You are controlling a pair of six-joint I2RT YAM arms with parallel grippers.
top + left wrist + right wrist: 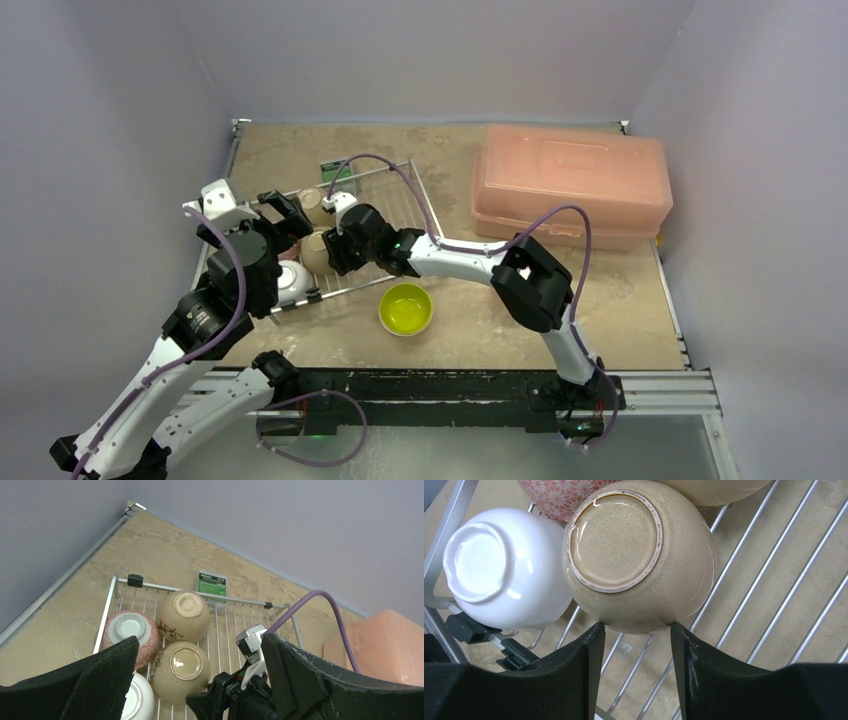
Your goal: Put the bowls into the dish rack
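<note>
black fingers at a beige bowl: four bowls in the dish rack, one out on the desk

right tool shows in its own wrist view with its jaws a narrow way apart and nothing between them. the tips stand at the near side of the beige bowl, which is wider than the gap; whether they touch it i cannot tell. that bowl sits upside down on the wires, foot ring up. close against it on one side, seemingly touching, is a white bowl, also upside down, in the rack's near left corner. behind these two are a pink-patterned bowl with a white foot and a second beige bowl with a dark brush mark on its side. both are inverted and sit side by side along the far rail. seen from above, all four crowd the left part of the rack.

left tool hovers above the rack's left side, jaws wide and holding nothing, looking down on the four bowls and on the right tool below it.

lime-green bowl stands upright on the desk, outside the rack, just beside the right end of its near rail.

pink box, lid shut, lies at the far right of the desk, well apart from the rack. a green label stands at the rack's far rail. a purple cable loops over the rack from the right wrist.
</note>
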